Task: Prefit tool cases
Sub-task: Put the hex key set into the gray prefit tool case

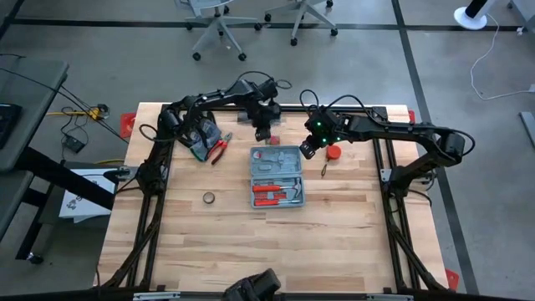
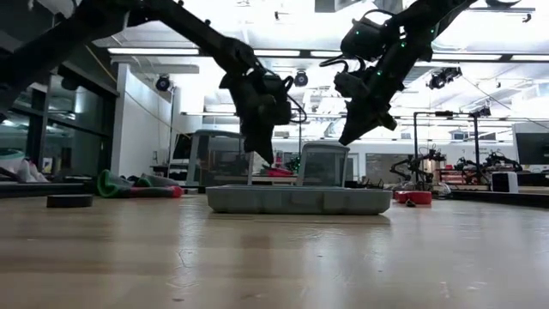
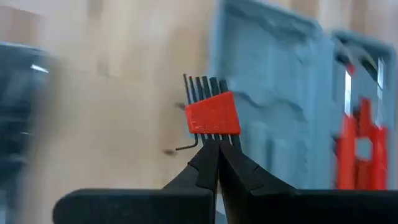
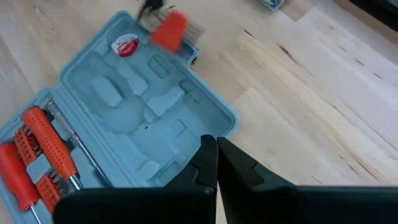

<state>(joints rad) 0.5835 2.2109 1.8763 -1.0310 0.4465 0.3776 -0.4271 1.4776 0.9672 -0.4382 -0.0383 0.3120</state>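
Case: we see the flat blue-grey plastic clamshell tool case lying open near the middle of the pale wooden counter, both halves facing up.
Case, filled half: the half farther from the arms' bases holds red-handled tools, among them a red ribbed-grip screwdriver and a strip of small red bits beside it.
Case, other half: the half nearer the arms shows bare moulded recesses and a small red-and-white round sticker near its outer corner.
Left gripper: we find the left gripper raised just beyond the case's bare half; its fingers are pinched on a red plastic holder of dark hex keys, which fan out past it.
Right gripper: the right gripper hangs above the counter beside the case's bare half, fingers pressed together with nothing between them.
Beside the case: red-handled pliers and a dark-green bundle lie off the side of the case under the left arm; a small round red object and a thin dark tool lie off the opposite side, near the right gripper; a small dark ring sits apart from the filled half.
Open room: we see bare counter from the case's filled half out to the counter's near edge.
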